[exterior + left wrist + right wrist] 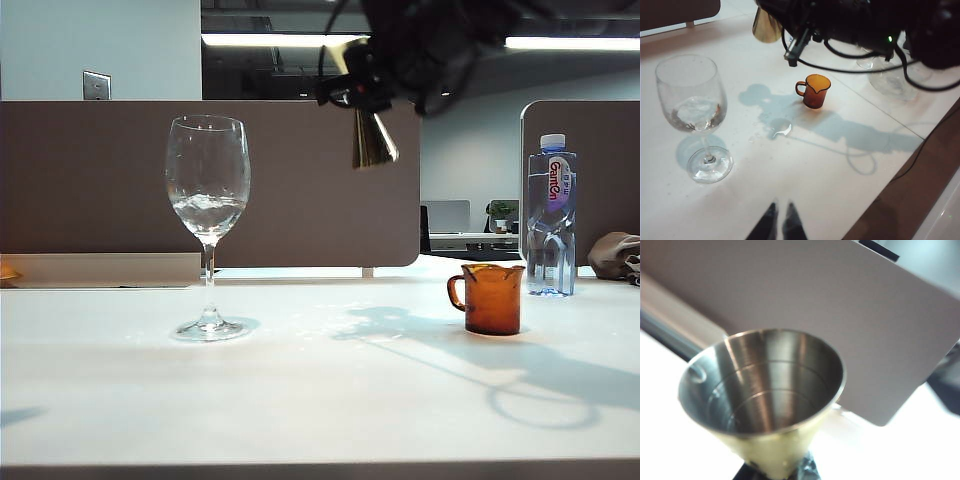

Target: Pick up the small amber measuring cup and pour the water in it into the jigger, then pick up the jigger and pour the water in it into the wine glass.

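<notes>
Your right pincer (pixel 358 92) is high up over the worktop (pixel 300 400), near the top middle of the outside view. It is pinching the jigger (pixel 372 140) at its thin waist. The jigger hangs in the air with one wide end low and a bit tilted. It touches nothing but the pincer. In the right wrist view you look right into the jigger's (pixel 765 390) shiny open cone. You can see a few drops on the inside wall, but you cannot tell if water is left in it.

From the jigger, the glass (pixel 208 225) is at about 8 o'clock in the outside view, well apart from it. The glass stands up straight on the worktop and has some water (pixel 208 212) low in its bowl. The cup (pixel 492 298) is at about 5 o'clock from the jigger. It stands on the worktop with its handle toward the glass. A bottle (pixel 551 215) stands just behind the cup, at about 1 o'clock from it.

Your left pincer (pixel 780 225) is high over the near side of the worktop. Its two dark tips are almost pressed together and pinch nothing. From there, the glass (pixel 692 110) is at about 11 o'clock and the cup (pixel 815 91) is at about 1 o'clock. A small wet spot (pixel 780 127) lies on the worktop near the cup.
</notes>
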Robot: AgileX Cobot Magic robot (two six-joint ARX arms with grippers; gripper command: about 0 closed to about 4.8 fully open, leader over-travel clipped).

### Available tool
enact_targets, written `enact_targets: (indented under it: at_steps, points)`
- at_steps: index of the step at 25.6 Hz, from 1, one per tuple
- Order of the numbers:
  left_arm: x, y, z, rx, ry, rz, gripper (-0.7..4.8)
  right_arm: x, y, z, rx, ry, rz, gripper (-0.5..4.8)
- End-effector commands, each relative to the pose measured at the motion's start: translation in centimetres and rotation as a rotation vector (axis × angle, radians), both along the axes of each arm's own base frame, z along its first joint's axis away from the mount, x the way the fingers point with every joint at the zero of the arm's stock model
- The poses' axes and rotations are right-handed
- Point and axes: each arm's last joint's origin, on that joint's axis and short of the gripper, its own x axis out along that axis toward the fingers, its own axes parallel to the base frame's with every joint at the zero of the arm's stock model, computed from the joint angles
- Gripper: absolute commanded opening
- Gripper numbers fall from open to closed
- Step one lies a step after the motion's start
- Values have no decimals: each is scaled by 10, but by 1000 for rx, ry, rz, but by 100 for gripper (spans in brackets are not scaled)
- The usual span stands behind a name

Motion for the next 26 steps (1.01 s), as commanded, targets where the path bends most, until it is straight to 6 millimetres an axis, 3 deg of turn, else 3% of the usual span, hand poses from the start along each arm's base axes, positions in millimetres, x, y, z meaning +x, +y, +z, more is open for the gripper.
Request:
enact_targets:
  at_steps: [1, 5, 10, 17, 26]
  points:
    - [0, 0, 2, -7, -14, -1, 26, -9, -9, -28, 187, 16, 30, -1]
    - [0, 0, 2, -6, -15, 0, 26, -12, -12, -71, 221, 90, 124, -1]
    - [0, 0, 2, -6, -15, 0, 26, -5, -7, -103, 265, 174, 131, -1]
    - [0, 0, 2, -7, -14, 0, 26, -4, -5, -129, 230, 249, 139, -1]
    - [0, 0, 2, -6, -14, 0, 26, -8, -6, -141, 243, 303, 157, -1]
